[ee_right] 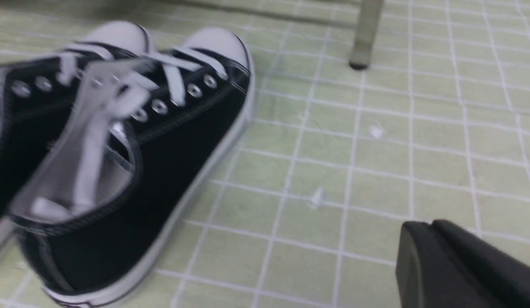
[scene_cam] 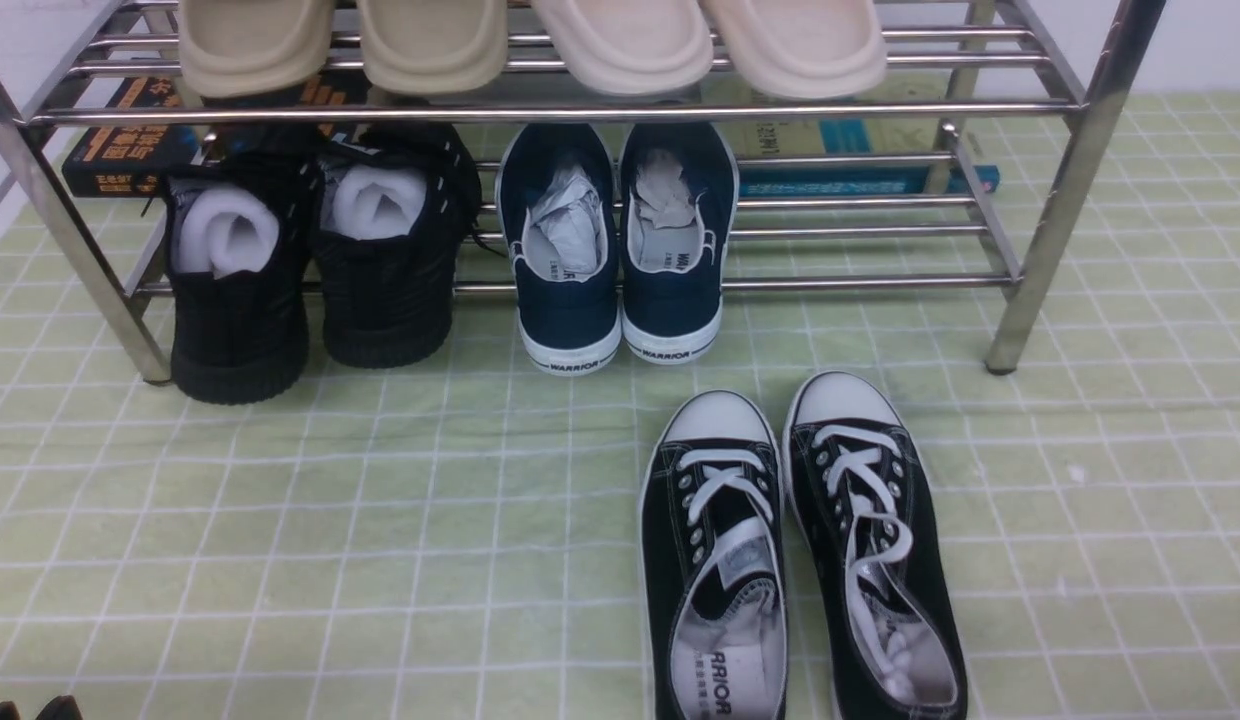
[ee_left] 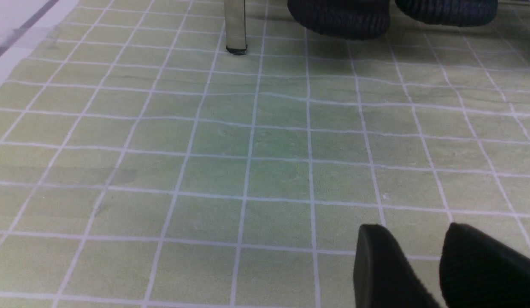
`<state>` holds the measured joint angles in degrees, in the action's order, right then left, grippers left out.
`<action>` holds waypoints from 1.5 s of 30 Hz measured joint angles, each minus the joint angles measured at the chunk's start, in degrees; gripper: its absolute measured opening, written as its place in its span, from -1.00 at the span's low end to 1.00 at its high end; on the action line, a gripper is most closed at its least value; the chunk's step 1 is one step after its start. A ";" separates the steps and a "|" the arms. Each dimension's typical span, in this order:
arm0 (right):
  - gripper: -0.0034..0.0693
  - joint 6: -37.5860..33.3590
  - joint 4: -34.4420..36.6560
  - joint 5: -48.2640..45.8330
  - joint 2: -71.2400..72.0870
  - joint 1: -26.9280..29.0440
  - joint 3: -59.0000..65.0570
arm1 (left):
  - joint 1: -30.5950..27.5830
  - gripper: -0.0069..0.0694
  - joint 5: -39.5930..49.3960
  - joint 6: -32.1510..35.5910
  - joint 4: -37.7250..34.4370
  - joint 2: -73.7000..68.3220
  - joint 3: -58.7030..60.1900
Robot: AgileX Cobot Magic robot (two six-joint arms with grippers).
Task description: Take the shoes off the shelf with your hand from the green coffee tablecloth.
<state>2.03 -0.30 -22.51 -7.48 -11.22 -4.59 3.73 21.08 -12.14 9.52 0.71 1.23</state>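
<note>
The shoes (scene_cam: 860, 470), black canvas sneakers with white laces and toe caps, stand side by side on the green coffee tablecloth (scene_cam: 380, 520), in front of the chrome shelf (scene_cam: 580, 112), toes toward it. They also show in the right wrist view (ee_right: 162, 162). My right gripper (ee_right: 427, 223) is shut and empty, low over the cloth beside the shoes' right side; it is out of the front view. My left gripper (ee_left: 412, 229) is open and empty over bare cloth; its tips show at the front view's bottom left corner (scene_cam: 25, 710).
On the shelf's lower tier stand all-black shoes (scene_cam: 310, 260) stuffed with white paper and navy WARRIOR slip-ons (scene_cam: 620, 250). Beige slippers (scene_cam: 530, 45) lie on the top tier. Books (scene_cam: 130, 140) lie behind. Shelf legs (ee_left: 235, 25) (ee_right: 365, 34) stand ahead of each gripper.
</note>
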 joint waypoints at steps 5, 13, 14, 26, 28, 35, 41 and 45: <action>-0.78 0.00 0.30 0.33 5.74 5.02 3.87 | 0.00 -0.19 0.00 0.00 0.00 0.00 0.00; -0.75 0.00 2.87 1.22 8.02 11.00 5.43 | 0.00 -0.19 0.00 0.00 0.00 0.00 0.00; -0.75 0.00 2.87 1.22 8.04 11.55 5.43 | 0.00 -0.19 0.00 0.00 0.00 0.00 0.00; -0.70 0.00 2.87 0.15 8.08 12.80 5.38 | 0.00 -0.19 0.00 0.00 0.00 0.00 0.00; -0.69 0.00 2.87 0.15 8.08 12.80 5.38 | 0.00 -0.19 0.00 0.00 0.00 0.00 0.00; -0.67 0.00 2.87 0.15 8.08 12.80 5.38 | 0.00 -0.19 0.00 0.00 0.00 0.00 0.00; -0.64 0.00 2.87 0.15 8.08 12.80 5.38 | 0.00 -0.19 0.00 0.00 0.00 0.00 0.00; -0.63 0.00 2.87 0.15 8.08 12.80 5.38 | 0.00 -0.19 0.00 0.00 0.00 0.00 0.00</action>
<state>2.03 2.56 -22.36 0.60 1.59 0.78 3.73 21.08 -12.14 9.52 0.71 1.23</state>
